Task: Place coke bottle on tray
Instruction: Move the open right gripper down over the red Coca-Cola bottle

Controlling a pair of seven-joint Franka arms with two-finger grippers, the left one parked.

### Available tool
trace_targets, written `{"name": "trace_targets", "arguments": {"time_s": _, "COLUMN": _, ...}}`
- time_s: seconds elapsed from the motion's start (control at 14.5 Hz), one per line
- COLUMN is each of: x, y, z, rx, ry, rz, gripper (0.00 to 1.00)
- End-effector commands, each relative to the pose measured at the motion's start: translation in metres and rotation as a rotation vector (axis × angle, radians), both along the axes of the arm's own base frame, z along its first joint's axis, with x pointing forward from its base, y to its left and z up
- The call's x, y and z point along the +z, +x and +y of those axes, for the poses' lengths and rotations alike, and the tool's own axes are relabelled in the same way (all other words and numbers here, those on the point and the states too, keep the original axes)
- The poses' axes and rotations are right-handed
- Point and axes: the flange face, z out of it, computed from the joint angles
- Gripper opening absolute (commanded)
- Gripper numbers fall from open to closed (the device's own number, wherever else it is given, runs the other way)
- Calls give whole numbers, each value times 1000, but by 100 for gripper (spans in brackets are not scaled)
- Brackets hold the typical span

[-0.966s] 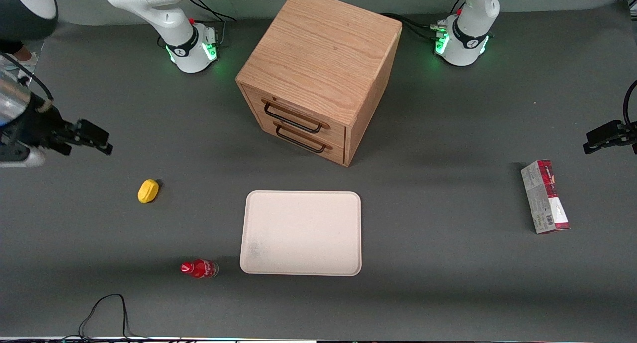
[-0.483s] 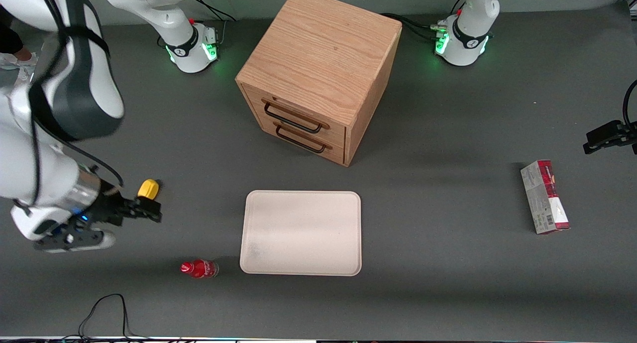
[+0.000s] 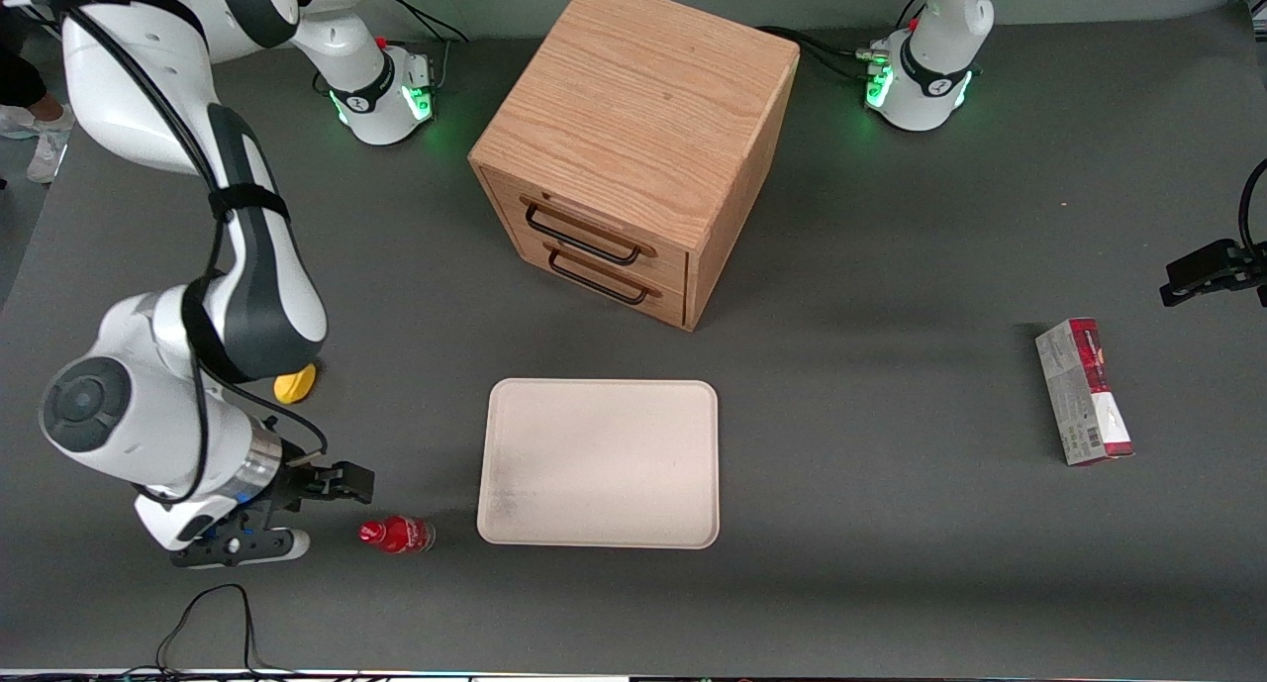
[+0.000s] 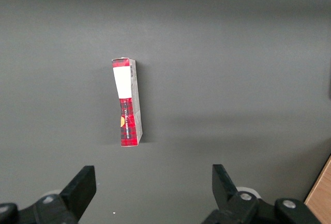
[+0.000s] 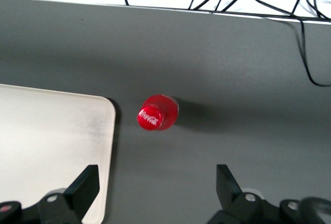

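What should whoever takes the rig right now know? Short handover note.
Gripper: open, holding nothing, beside the coke bottle toward the working arm's end, slightly farther from the front camera.
Bottle: standing on the table next to the tray, near its front corner, not touching it.
Tray: nothing on it.
Done: approach only.
Left: centre the fingers on the bottle, grasp, lift, set on tray.

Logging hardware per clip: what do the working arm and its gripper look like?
Glossy white rounded arm segments with dark grey joint bands, a black cable strapped along them, and a metallic wrist ring. The gripper is black with two dark wedge-shaped fingers, near the coke bottle.
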Motion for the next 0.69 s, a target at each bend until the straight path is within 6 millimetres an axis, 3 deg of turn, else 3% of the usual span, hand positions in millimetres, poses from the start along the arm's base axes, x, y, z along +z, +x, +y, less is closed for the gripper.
{"name": "trace_targets", "arguments": {"time_s": 0.0, "x": -24, "y": 11, "z": 12, "rx": 54, "ry": -18, "rz": -32, "gripper": 100}}
{"name": "trace_targets", "arguments": {"time_s": 0.48, "x": -72, "y": 21, "z": 17, "rx": 58, "ry": -7, "rz": -76, "gripper": 99}}
{"name": "trace_targets", "arguments": {"time_s": 0.62, "x": -74, "y": 22, "z": 17, "rx": 59, "ry": -3, "rz": -96, "gripper": 99}}
